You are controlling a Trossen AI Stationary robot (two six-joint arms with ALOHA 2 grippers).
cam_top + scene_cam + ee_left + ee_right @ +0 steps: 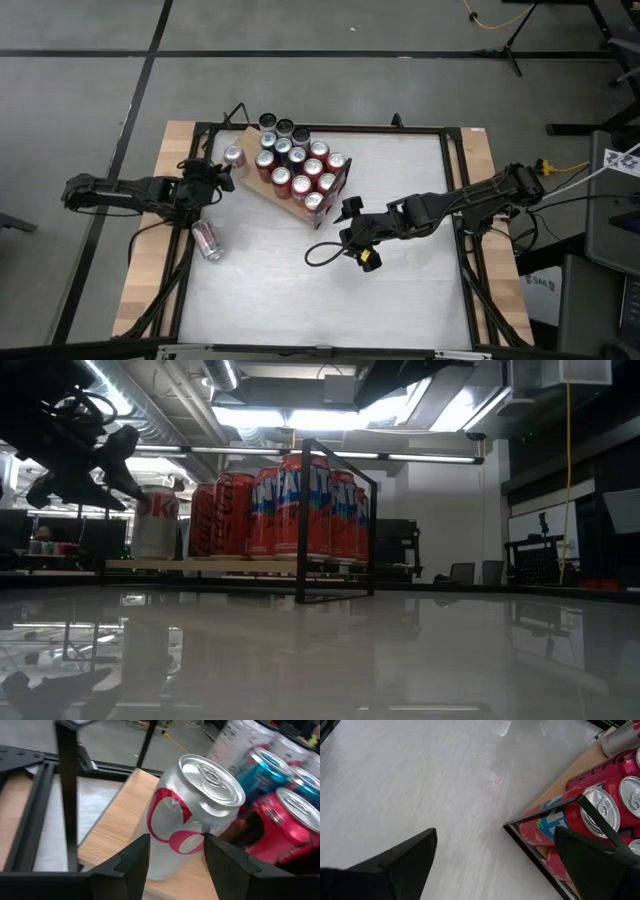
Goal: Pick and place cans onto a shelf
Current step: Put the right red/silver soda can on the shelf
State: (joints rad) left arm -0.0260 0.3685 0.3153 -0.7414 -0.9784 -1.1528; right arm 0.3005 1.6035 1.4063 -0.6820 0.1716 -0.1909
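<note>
A silver can with red marks [190, 815] stands upright on the left corner of the shelf [250, 182], a light-brown board with a black frame [305, 520]. My left gripper [175, 842] is at this can [234, 157], part-closed in front of it. Several cans [300, 165], mostly red, stand packed together on the board. Another silver-and-red can [207, 240] lies on its side on the white table near the left edge. My right gripper [347, 234] hangs open over the table just right of the shelf, with nothing between its fingers. The silver can's side wall [165, 845] is just beyond the tips of my left gripper's two fingers, not between them. The fingers come from the table's left, slanting a little downward. The can stands upright with its bottom on the shelf board [120, 820].
A black cable loop [320, 252] sticks out from my right gripper above the table. Black frame bars [455, 200] run along the table's sides. The packed cans [280, 815] stand close beside the upright silver can. Open white tabletop [300, 300] lies toward the near edge.
</note>
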